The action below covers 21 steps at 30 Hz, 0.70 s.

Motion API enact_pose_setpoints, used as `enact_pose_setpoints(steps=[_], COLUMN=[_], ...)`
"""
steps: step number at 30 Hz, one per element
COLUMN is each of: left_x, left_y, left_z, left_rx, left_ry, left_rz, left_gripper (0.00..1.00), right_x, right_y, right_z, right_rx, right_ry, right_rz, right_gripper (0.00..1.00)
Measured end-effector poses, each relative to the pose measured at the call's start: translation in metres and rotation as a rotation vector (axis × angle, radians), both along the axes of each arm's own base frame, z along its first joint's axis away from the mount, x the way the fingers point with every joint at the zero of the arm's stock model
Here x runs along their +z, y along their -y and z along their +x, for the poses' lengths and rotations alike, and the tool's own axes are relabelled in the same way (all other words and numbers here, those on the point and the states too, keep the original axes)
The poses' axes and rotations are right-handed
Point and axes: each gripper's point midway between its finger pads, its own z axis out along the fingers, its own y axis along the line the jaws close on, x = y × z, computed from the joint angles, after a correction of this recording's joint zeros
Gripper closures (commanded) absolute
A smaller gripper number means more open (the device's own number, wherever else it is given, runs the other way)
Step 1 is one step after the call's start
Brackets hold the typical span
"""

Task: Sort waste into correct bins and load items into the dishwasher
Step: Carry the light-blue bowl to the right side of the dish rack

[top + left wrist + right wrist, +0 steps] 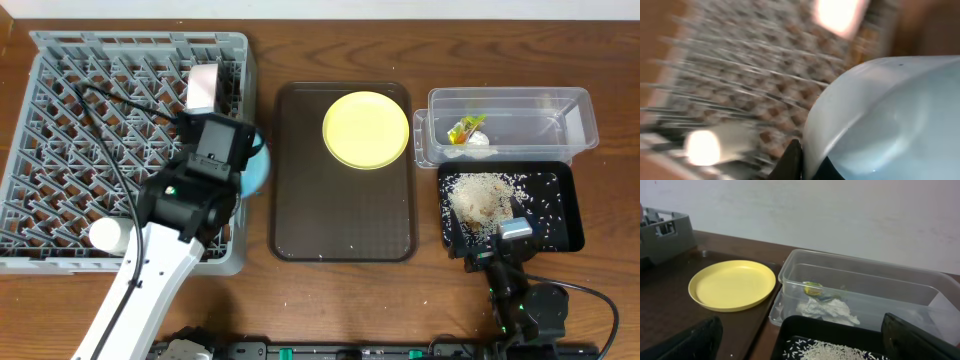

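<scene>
Blue bowl (890, 115) rim (blurry) clamped in left jaws.

Work surface: a wooden table (330, 300), warm mid-brown, with the grain running left to right and a matte finish. Its far edge shows along the top of the overhead view. Beyond that edge lies a narrow pale strip (300, 8); cannot tell from above whether it is wall or floor. Right wrist view: a plain off-white wall (840, 215) stands behind the table, faintly mottled with greyish smudges. Lighting is even and diffuse, shadows are soft-edged and short, and the dark tabletop near the wall has a dull sheen.
</scene>
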Motion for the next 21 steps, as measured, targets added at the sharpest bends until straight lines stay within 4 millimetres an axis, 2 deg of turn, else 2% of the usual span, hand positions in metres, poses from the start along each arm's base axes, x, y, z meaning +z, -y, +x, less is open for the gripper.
enact_pose_setpoints(steps=[4, 8, 15, 21], left_x=[0.015, 0.015, -0.008, -0.038], left_y=[-0.033, -0.056, -0.070, -0.070], left_z=[0.004, 0.011, 0.030, 0.039], left_rx=[0.114, 0.197, 0.231, 0.196], left_ry=[0.044, 0.016, -0.110, -0.219], left_rz=[0.215, 0.400, 0.704, 0.817], left_gripper=[0.92, 0.92, 0.92, 0.92], right_x=[0.000, 0.000, 0.000, 0.000], right_y=[0.000, 0.000, 0.000, 0.000], right_z=[0.000, 0.000, 0.000, 0.000], right_rx=[0.000, 0.000, 0.000, 0.000], right_ry=[0.000, 0.000, 0.000, 0.000], right_rz=[0.000, 0.000, 0.000, 0.000], right_gripper=[0.01, 0.01, 0.01, 0.01])
